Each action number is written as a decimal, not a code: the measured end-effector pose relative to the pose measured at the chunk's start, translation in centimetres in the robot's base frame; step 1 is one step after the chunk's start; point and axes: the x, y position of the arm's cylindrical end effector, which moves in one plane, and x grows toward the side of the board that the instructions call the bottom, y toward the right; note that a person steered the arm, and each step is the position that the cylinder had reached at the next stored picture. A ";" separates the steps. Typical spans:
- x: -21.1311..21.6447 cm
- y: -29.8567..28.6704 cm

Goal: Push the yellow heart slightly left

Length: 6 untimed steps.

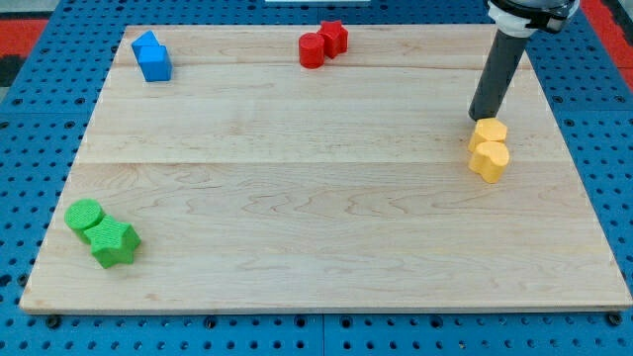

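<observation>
The yellow heart (489, 160) lies near the board's right edge, touching a yellow hexagon-like block (490, 131) just above it. My tip (480, 118) rests on the board at the upper left corner of the upper yellow block, touching or almost touching it. The dark rod rises from there toward the view's top right. The heart is below and slightly right of the tip, with the upper yellow block between them.
Two red blocks (323, 44) sit together at the top centre. Two blue blocks (152, 56) sit at the top left. A green cylinder (84, 215) and a green star (114, 242) sit at the bottom left. The wooden board (316, 198) lies on a blue perforated surface.
</observation>
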 end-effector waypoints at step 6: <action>7.3 4.1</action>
